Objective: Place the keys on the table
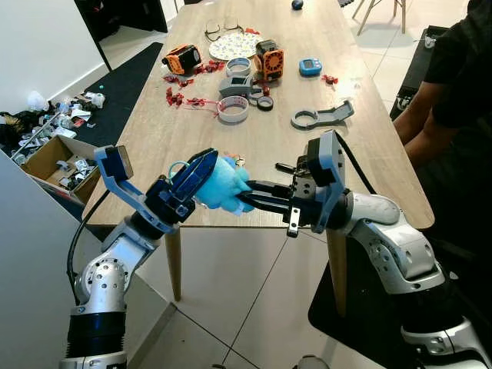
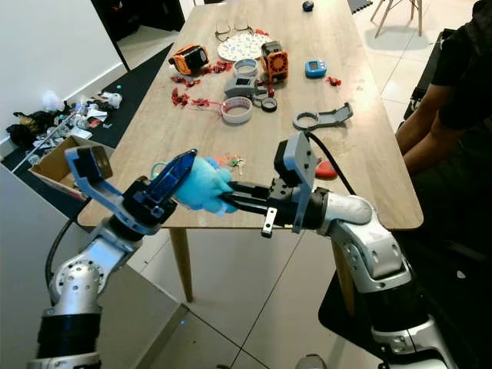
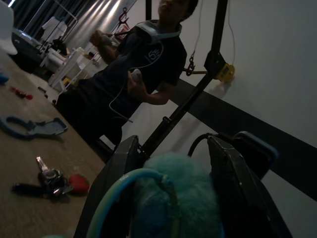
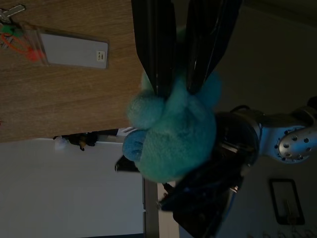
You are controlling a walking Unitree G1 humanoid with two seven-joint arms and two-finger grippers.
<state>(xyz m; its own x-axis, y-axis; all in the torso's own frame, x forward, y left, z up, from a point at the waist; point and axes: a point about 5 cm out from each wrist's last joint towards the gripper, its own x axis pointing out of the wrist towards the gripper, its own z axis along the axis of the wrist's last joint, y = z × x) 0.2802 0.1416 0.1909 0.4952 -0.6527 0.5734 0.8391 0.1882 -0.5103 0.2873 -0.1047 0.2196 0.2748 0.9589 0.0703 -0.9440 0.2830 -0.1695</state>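
Observation:
A fluffy blue plush keychain [image 1: 223, 184] with a teal ring hangs just off the near edge of the wooden table [image 1: 192, 138]. My left gripper [image 1: 209, 171] is shut on it, a finger on each side of the plush [image 3: 181, 193]. From the right, my right gripper [image 1: 244, 194] pinches the same plush [image 4: 173, 129] with its fingers close together. A small bunch of keys [image 2: 234, 161] with red and green tags lies on the table just behind the plush, beside a clear card holder [image 4: 72, 49].
A black key fob [image 3: 47, 181] and a red object [image 2: 327, 171] lie near the table's front edge. Farther back are tape rolls [image 1: 233, 109], a grey wrench-shaped part [image 1: 321, 117] and orange gadgets. A person [image 1: 453, 77] sits at the right. A cluttered box [image 1: 58, 161] stands on the floor at left.

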